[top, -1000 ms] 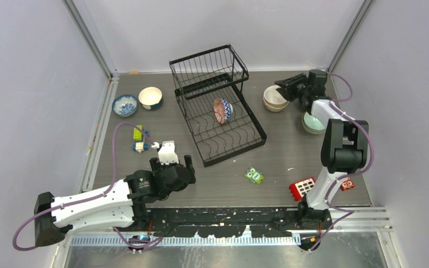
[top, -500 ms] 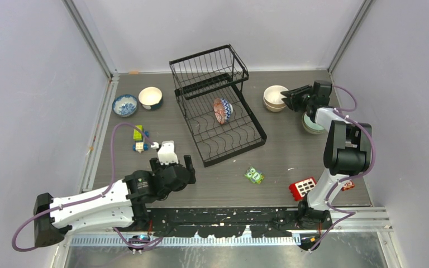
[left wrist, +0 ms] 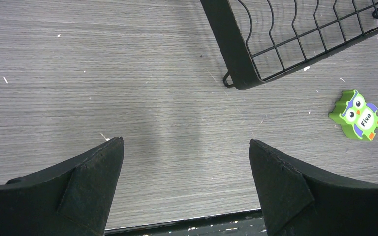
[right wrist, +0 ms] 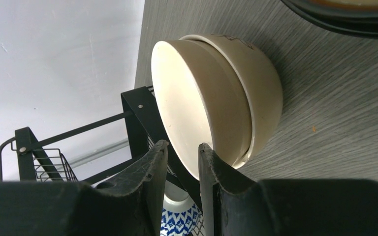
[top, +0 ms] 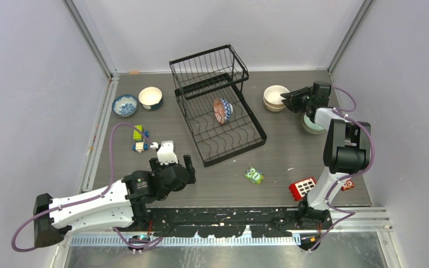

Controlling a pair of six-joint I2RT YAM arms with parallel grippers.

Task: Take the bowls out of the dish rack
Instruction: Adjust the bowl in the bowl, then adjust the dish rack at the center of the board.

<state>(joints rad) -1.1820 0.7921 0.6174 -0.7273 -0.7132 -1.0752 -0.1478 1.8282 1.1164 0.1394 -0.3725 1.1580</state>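
At frame ctr in the top view, the dish rack [top: 220,137] sits on the tabletop [top: 290,151], its upper basket toward the top of the frame and its lower tray angled toward lower right. One reddish patterned bowl [top: 222,110] stands on edge in the lower tray, close to the basket. The other bowls are off the rack. A blue-patterned bowl [top: 125,104] and a cream-inside bowl [top: 150,97] sit side by side at upper left. Two cream bowls [top: 273,97] are nested at upper right, near the rack. A mint green bowl [top: 311,125] lies lower right of those, partly hidden by the right arm [top: 343,148].

At the right rim of the nested pair is the right end effector [top: 289,100]. Wrist view: jaws nearly together w/ a slim gap. The top cream bowl [right wrist: 197,98] is tilted inside the bottom cream bowl [right wrist: 263,83], its rim right at the fingertips [right wrist: 209,162]. Can't tell whether the rim is pinched or merely close. Rack bars show behind.

Lower left of the rack, the left end effector [top: 171,162] hangs over bare tabletop, jaws spread wide, holding nothing. Its wrist view shows wood grain btwn the fingers [left wrist: 93,167] and the rack's near corner at top.

Loose toys: a green owl block [left wrist: 357,114] marked "Five" lies below the rack. A red block [top: 302,188] sits by the right arm's base, and small blocks [top: 139,133] lie left of the rack.
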